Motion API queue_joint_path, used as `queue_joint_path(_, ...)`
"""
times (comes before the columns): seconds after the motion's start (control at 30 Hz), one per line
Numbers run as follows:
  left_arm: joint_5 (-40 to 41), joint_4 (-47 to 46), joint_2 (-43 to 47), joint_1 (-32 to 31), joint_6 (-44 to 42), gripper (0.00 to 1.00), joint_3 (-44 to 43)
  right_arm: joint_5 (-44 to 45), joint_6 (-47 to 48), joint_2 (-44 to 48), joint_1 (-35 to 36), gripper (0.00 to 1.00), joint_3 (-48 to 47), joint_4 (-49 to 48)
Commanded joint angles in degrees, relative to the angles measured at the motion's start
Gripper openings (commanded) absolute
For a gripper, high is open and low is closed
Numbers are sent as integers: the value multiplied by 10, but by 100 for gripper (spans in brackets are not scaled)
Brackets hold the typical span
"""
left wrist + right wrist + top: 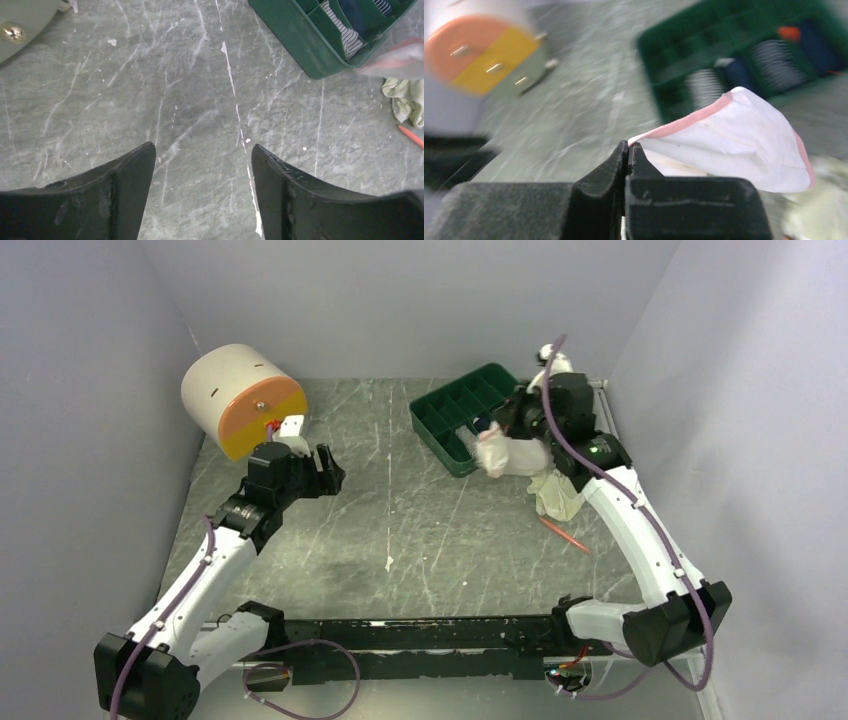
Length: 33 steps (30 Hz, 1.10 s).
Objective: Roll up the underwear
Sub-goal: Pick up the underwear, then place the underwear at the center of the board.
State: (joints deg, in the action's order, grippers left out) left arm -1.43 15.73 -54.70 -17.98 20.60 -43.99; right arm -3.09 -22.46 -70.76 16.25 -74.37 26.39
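Note:
The white underwear with pink trim point(734, 145) hangs in the air beside the green tray, and my right gripper point(629, 146) is shut on its pink-edged corner. From above, this cloth point(512, 456) dangles under the right gripper point(497, 435) at the tray's near right corner. The cream-white underwear point(557, 495) lies crumpled on the table just below it, and also shows at the edge of the left wrist view point(407, 100). My left gripper point(202, 150) is open over bare table at the left point(330, 468), with nothing between its fingers.
A green compartment tray point(440, 420) holding rolled striped and dark cloths stands at the back right. A white cylinder with an orange and yellow face point(240, 395) lies at the back left, close to the left gripper. A red pencil point(565, 535) lies near the cream cloth.

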Motion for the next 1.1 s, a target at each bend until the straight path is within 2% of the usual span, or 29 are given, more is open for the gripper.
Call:
queue_joint_path(0.0,13,27,-3,0,7,78,-33,-139,-4,-5,113,0,-38,-40)
queue_joint_path(0.03,13,32,-3,0,9,91,-37,-159,-10,-13,139,1,-40,-48)
queue_joint_path(0.07,13,37,-1,0,14,95,-40,-178,-17,-22,160,1,-41,-57)
queue_joint_path(0.23,72,58,26,2,42,96,-52,-212,-38,-57,261,2,-34,-135)
queue_joint_path(0.37,150,111,56,2,94,98,-64,-267,-46,-67,279,2,-11,-189)
queue_joint_path(0.47,176,143,75,3,96,98,-71,-199,-48,-42,277,4,65,-189)
queue_joint_path(0.57,124,119,90,3,76,98,-60,-105,-48,-23,251,6,169,-162)
queue_joint_path(0.7,25,82,84,3,52,98,-34,-10,-108,-30,161,25,285,-115)
queue_joint_path(0.77,-30,60,73,3,37,98,-17,44,-128,-6,110,46,325,-103)
queue_joint_path(0.83,-86,46,56,2,28,98,-3,70,-125,38,95,68,346,-110)
queue_joint_path(0.87,-110,40,49,2,28,98,5,64,-117,60,94,74,354,-128)
queue_joint_path(0.93,-148,25,37,1,27,98,24,16,-102,87,94,79,358,-143)
queue_joint_path(1.07,-165,19,32,-3,25,98,56,-61,-111,73,94,80,347,-99)
